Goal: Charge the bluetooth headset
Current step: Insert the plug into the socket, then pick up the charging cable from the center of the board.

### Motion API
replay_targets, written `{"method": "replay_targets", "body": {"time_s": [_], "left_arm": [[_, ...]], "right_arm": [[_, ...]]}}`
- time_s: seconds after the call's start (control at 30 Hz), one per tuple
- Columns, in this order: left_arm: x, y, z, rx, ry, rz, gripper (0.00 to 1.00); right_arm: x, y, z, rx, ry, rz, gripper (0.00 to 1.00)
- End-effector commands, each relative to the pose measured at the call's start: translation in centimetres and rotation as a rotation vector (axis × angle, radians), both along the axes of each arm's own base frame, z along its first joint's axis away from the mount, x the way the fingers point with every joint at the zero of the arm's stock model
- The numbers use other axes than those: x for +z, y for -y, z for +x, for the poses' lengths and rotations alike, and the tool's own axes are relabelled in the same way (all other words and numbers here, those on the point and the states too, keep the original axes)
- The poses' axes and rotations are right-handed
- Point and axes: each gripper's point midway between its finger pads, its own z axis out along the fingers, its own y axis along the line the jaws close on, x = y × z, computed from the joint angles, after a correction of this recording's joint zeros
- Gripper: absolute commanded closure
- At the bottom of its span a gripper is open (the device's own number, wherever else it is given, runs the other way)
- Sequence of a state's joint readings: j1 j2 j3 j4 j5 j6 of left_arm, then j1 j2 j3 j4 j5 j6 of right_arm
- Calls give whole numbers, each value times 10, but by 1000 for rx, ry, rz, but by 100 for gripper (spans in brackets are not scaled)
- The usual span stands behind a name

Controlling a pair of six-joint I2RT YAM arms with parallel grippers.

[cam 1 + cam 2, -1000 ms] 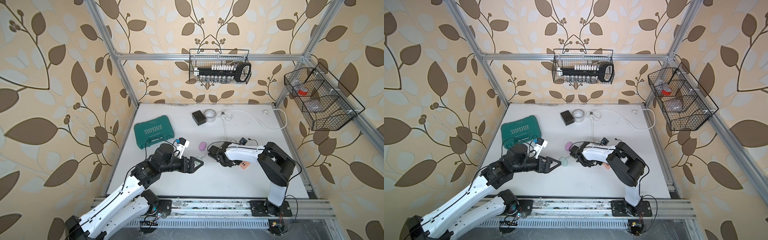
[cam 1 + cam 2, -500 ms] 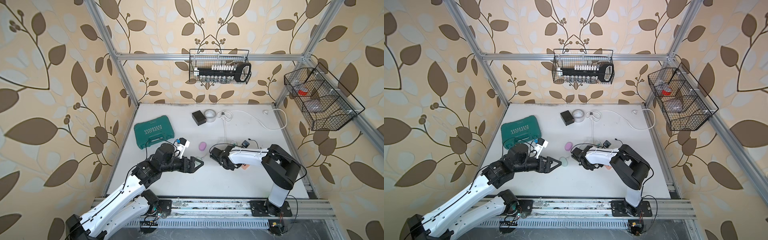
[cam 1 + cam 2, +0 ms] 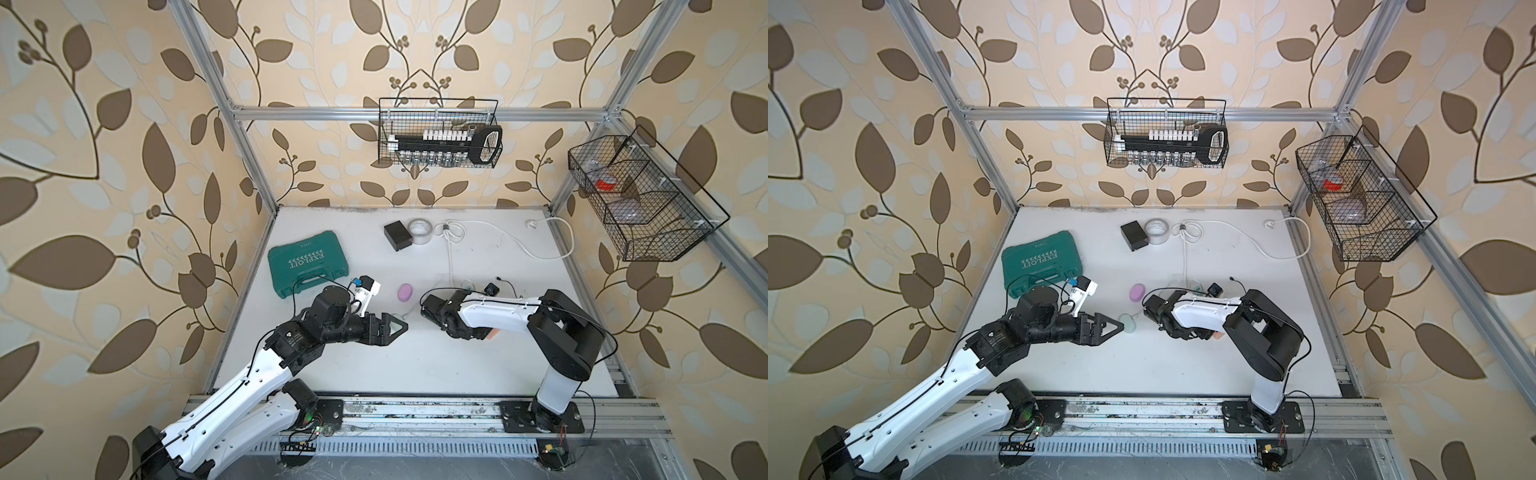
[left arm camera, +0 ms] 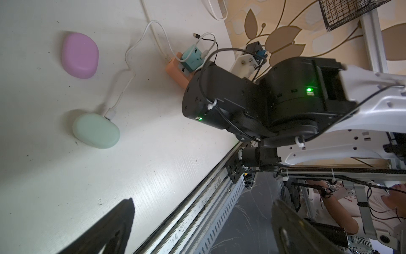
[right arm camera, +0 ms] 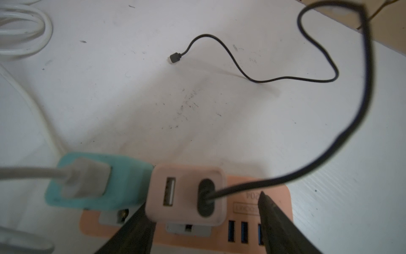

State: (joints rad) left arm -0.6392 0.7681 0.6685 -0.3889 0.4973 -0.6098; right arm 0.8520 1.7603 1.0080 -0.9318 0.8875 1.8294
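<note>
Top views: left arm (image 3: pixel 249 374) stretches high over the counter (image 3: pixel 415 374). The left fingers (image 3: pixel 1106 328) have their tips well above and short of the mint headset case (image 3: pixel 1128 323), which lies apart from the orange power strip (image 3: pixel 1217 335). Right arm (image 3: pixel 498 316) is folded with its wrist over the strip; its fingers are hidden.
Left wrist: left fingers spread wide, holding nothing. White cable (image 4: pixel 129 81) is plugged into the case and leads toward the strip.
Right wrist: right fingers (image 5: pixel 276 220) are spread astride the pink adapter (image 5: pixel 189 182) on the strip. One sits at its corner, the other clear, so no pinch. Black cable (image 5: pixel 329 140) leaves the adapter.
</note>
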Motion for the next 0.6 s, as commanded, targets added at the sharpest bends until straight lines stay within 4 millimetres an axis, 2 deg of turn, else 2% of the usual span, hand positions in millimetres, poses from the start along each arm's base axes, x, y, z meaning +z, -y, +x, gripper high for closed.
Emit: {"method": "replay_targets", "body": {"time_s": [0.0, 0.07, 0.2, 0.4, 0.47, 0.57], "left_arm": [[8, 2, 3, -10, 28, -30, 1], [8, 2, 3, -7, 27, -27, 1], [8, 1, 5, -1, 32, -22, 1], [8, 0, 7, 10, 38, -8, 1], [8, -2, 9, 18, 44, 1, 1], [11, -4, 11, 34, 55, 15, 1]], "right_arm": [[25, 4, -7, 35, 3, -52, 17], [39, 4, -9, 55, 8, -72, 12], [57, -8, -19, 167, -39, -69, 10], [67, -2, -63, 279, -119, -40, 10], [83, 5, -74, 329, -104, -44, 12], [118, 3, -77, 488, -49, -46, 22]]}}
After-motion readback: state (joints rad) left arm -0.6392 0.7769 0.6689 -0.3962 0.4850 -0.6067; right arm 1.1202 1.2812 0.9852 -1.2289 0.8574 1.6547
